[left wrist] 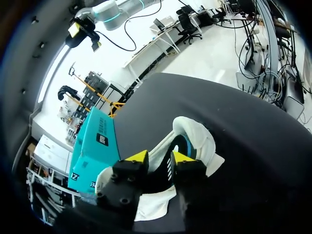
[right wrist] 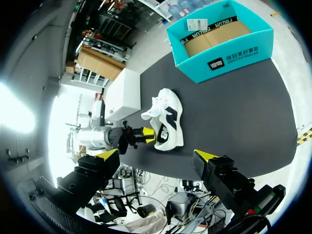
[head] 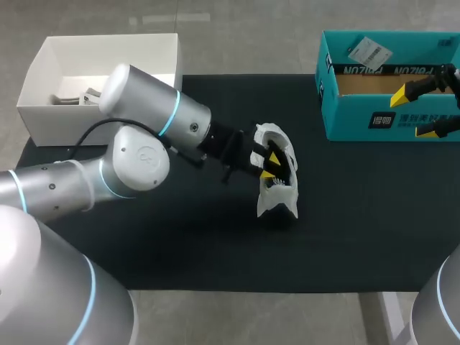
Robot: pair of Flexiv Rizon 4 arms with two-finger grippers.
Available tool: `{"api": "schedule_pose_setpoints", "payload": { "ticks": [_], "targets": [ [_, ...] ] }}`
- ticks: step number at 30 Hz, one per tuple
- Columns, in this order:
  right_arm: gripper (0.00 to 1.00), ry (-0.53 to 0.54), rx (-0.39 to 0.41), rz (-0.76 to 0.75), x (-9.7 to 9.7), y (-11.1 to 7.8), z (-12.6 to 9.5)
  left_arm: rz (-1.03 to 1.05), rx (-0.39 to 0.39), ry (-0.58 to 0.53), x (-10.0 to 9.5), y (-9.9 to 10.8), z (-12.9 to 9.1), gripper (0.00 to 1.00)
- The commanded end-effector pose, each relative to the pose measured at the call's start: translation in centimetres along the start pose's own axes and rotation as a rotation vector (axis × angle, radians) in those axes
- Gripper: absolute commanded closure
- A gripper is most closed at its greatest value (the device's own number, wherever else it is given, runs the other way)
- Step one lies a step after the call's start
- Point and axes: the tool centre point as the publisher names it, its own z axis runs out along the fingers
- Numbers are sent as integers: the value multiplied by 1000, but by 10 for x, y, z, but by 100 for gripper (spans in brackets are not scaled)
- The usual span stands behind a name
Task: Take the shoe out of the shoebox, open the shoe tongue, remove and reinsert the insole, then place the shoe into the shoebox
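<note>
Shoe (head: 279,195) out of shoebox (head: 359,122), on black mat (head: 359,215) at table middle, well apart from box. Left gripper (head: 268,168) at shoe mouth, probably for tongue or insole; cannot tell if clamped. Right gripper (head: 422,112) spread wide, empty, above shoebox, likely kept out of way.

A robotics lab: a silver left arm (head: 144,154) and right arm (head: 440,305) stand at a black-topped table (head: 359,230).
</note>
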Motion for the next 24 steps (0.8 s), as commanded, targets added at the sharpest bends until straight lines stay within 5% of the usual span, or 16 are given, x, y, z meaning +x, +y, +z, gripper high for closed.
{"api": "schedule_pose_setpoints", "payload": {
  "ticks": [1, 5, 16, 24],
  "targets": [
    [0, -1, 0, 1, 0, 0, 1, 18, -11, 35, -4, -1, -2, 100],
    [0, -1, 0, 1, 0, 0, 1, 113, 3, 148, -3, -2, -6, 100],
    [0, -1, 0, 1, 0, 0, 1, 572, -19, 856, 3, -14, -20, 100],
    [0, -1, 0, 1, 0, 0, 1, 662, -61, 899, 7, -16, -22, 100]
  ]
}}
